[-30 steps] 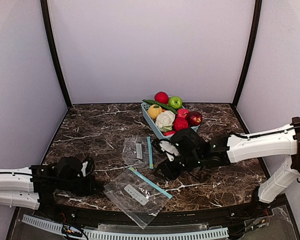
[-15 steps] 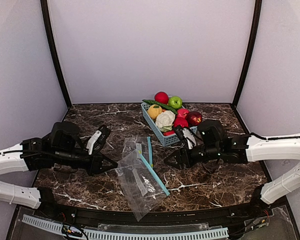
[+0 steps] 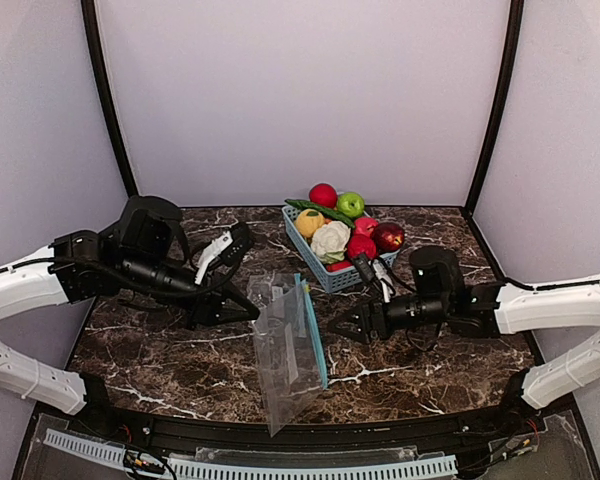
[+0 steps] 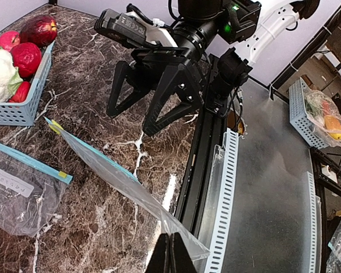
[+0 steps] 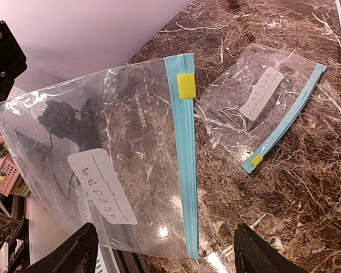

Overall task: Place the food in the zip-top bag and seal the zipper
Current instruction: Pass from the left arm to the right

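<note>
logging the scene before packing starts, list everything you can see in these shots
lifted zip-top bag: 1, clear with blue zipper and yellow slider, held up above the table's near middle
flat zip-top bag: 1, same colours, lying on the table beyond the lifted one
basket: 1, light blue, far middle of the table
food: several pieces, red, yellow-orange, pink and a white cauliflower, piled in the basket
red apple: 1, red, at the basket's far edge
green apple: 1, green, beside the red apple
table: 1, dark marble
left claw: 1, black, shut on the lifted bag's corner
right claw: 1, black, open, empty, facing the lifted bag
</note>
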Action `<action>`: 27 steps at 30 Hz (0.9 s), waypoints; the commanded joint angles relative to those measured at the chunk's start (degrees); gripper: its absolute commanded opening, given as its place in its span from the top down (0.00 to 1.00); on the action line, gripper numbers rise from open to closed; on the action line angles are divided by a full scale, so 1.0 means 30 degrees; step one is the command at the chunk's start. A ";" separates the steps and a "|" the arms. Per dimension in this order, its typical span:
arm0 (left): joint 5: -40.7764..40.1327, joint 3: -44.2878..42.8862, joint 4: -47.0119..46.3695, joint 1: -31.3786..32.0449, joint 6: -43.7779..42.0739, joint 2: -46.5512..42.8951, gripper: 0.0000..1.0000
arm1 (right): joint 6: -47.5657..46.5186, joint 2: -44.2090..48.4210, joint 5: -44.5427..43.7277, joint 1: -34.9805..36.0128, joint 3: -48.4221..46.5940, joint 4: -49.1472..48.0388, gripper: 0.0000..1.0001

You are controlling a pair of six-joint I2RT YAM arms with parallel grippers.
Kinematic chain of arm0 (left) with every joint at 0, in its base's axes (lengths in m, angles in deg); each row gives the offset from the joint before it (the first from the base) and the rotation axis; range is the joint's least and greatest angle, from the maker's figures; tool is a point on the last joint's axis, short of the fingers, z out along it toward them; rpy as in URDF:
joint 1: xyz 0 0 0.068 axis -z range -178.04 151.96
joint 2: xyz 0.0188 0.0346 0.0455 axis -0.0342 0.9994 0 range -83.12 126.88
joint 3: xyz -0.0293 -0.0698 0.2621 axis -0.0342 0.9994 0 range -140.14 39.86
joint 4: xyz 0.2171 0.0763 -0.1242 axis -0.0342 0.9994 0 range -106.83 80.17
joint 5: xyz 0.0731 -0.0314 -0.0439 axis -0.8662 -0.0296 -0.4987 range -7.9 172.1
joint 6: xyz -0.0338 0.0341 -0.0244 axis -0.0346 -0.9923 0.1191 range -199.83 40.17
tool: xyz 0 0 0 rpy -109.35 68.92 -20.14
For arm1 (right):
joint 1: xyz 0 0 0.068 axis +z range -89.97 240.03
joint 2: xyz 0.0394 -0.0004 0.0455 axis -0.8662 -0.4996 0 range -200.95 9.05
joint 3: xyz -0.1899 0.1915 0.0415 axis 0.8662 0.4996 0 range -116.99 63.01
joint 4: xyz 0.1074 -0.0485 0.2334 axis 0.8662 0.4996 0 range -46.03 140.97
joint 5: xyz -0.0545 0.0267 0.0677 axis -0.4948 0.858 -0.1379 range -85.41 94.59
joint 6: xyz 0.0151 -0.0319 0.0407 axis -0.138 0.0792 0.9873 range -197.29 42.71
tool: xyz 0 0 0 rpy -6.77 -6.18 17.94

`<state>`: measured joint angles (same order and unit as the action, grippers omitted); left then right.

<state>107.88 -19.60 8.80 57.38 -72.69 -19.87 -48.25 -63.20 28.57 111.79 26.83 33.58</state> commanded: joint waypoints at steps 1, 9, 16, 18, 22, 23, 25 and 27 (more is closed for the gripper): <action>0.0975 -0.0552 0.0911 0.0056 -0.1084 0.0209 0.99 | 0.0084 -0.0355 0.0694 -0.0205 0.0766 -0.1704 0.21; 0.1277 -0.0620 0.0659 0.0036 -0.1074 0.0438 0.99 | 0.0309 -0.2350 0.1871 -0.0264 0.1167 -0.3686 0.31; 0.1287 -0.0720 0.0701 0.0021 -0.1065 0.0642 0.99 | 0.0256 -0.3850 0.3100 -0.0294 0.1079 -0.4767 0.45; 0.1229 -0.0732 0.0695 0.0018 -0.1068 0.0688 0.99 | 0.0194 -0.4147 0.3280 -0.0265 0.1006 -0.4784 0.49; 0.1276 -0.0786 0.0663 0.0017 -0.1050 0.0812 0.99 | 0.0057 -0.4576 0.3448 -0.0249 0.0994 -0.4754 0.56; 0.1264 -0.0785 0.0660 0.0015 -0.1043 0.0837 0.99 | 0.0049 -0.4674 0.3527 -0.0277 0.0973 -0.4774 0.59; 0.1212 -0.0798 0.0635 0.0014 -0.1044 0.0899 0.99 | 0.0084 -0.4715 0.3625 -0.0264 0.1014 -0.4824 0.68; 0.1125 -0.0807 0.0650 0.0028 -0.1029 0.0981 0.99 | 0.0084 -0.4609 0.3617 -0.0264 0.1065 -0.4855 0.76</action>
<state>110.85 -20.24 9.96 57.38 -74.97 -17.27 -47.66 -76.73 38.19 111.23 29.71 21.14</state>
